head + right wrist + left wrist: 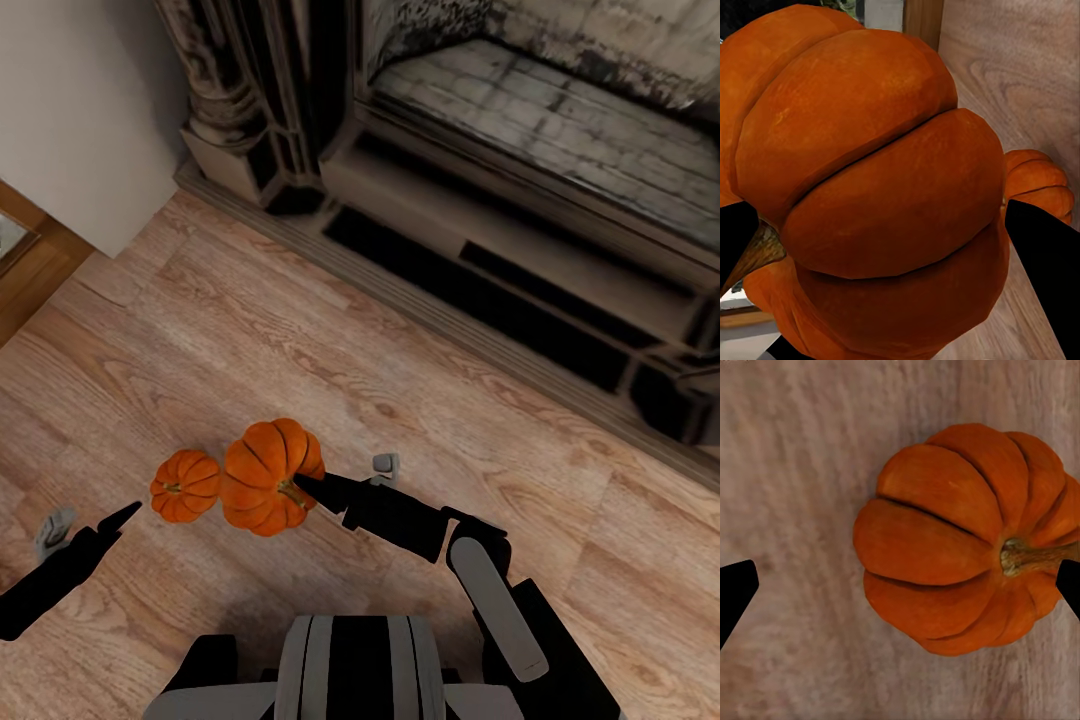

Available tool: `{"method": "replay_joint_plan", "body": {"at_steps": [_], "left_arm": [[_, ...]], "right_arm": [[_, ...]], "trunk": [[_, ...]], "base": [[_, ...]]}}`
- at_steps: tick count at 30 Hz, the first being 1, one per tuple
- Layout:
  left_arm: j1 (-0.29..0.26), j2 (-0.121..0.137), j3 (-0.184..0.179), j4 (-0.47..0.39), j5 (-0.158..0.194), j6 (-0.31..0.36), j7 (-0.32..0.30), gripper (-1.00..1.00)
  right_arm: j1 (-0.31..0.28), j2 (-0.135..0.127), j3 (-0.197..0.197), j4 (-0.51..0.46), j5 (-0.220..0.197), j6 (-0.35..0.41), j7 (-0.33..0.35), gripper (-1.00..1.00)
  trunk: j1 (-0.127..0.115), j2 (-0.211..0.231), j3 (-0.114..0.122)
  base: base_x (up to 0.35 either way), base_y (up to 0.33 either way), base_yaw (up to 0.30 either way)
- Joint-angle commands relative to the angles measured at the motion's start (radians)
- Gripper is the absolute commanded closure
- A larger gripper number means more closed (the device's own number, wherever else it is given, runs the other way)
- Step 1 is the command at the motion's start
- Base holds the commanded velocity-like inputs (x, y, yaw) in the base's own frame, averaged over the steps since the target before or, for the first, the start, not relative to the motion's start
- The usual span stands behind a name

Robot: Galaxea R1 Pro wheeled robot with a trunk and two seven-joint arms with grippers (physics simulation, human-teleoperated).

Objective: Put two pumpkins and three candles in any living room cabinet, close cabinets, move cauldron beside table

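One bright-orange ribbed pumpkin (268, 480) is resting between the fingers of the right claw (312, 488) on the wooden floor (420, 400), while the second, smaller orange pumpkin (185, 486) is lying just right of the left claw (120, 520), whose fingers are spread apart.

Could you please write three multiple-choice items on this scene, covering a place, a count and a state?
1. Where does the smaller bright-orange ribbed pumpkin lie?
A. on the wooden plank floor
B. in a drawer
C. on a table

2. How many pumpkins show in the head view?
A. one
B. two
C. three

3. How is the right hand?
A. open, far from any pumpkin
B. shut on a candle
C. at the larger orange pumpkin, by its stem

Answers: 1 A, it rests on bare planks; 2 B, two side by side; 3 C, the black fingers flank it in the right wrist view.
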State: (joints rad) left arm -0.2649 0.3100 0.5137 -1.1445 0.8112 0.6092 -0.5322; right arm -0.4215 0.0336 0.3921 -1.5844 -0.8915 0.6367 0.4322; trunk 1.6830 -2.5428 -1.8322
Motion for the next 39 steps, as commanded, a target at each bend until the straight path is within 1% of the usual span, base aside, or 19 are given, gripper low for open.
{"method": "replay_joint_plan", "body": {"at_steps": [1,2,6,9,14,22,28,34,39], "left_arm": [[0.000,0.000,0.002,0.000,0.006,0.007,-0.007,-1.00],[0.000,0.000,0.002,0.000,0.006,0.007,-0.011,-1.00],[0.000,0.000,0.003,0.000,0.003,0.006,-0.062,-1.00],[0.000,0.000,0.006,0.000,0.002,0.006,-0.074,-1.00],[0.000,0.000,0.010,0.004,0.002,0.005,-0.077,-1.00],[0.000,0.001,0.011,0.049,0.000,-0.018,-0.077,-1.00],[0.000,0.001,0.010,0.053,0.000,-0.020,-0.077,-1.00],[0.000,0.001,0.007,0.053,-0.008,-0.020,-0.075,-1.00],[0.000,0.001,0.006,0.053,-0.005,-0.020,-0.075,-1.00]], "right_arm": [[0.000,0.000,-0.001,0.000,-0.006,0.006,0.000,1.00],[0.000,0.000,-0.001,0.000,-0.006,0.006,0.000,1.00],[0.000,0.001,0.002,0.000,-0.006,0.006,-0.001,1.00],[0.000,0.002,0.002,0.000,-0.006,0.006,-0.001,1.00],[0.000,0.002,0.002,0.000,-0.006,0.006,-0.001,1.00],[0.001,0.002,0.004,0.000,-0.006,0.005,-0.003,1.00],[0.000,0.002,0.004,0.000,-0.006,0.005,-0.003,1.00],[0.001,0.002,0.004,0.000,-0.006,0.005,-0.003,1.00],[0.001,0.003,0.005,0.000,-0.006,0.005,-0.003,1.00]], "trunk": [[0.000,0.000,0.000],[0.000,0.000,0.000],[0.000,0.000,0.000],[0.000,0.000,0.000],[0.001,-0.001,0.000],[0.004,-0.002,0.000],[0.007,-0.004,0.000],[0.010,-0.005,0.000],[0.012,-0.006,0.000]], "base": [[0.000,0.000,0.000],[0.000,0.000,0.000],[0.000,0.000,0.000],[0.000,0.000,0.000],[0.000,0.000,0.000],[0.000,0.000,0.000],[0.000,0.000,0.000],[0.000,0.000,0.000],[0.000,0.000,0.000]]}}
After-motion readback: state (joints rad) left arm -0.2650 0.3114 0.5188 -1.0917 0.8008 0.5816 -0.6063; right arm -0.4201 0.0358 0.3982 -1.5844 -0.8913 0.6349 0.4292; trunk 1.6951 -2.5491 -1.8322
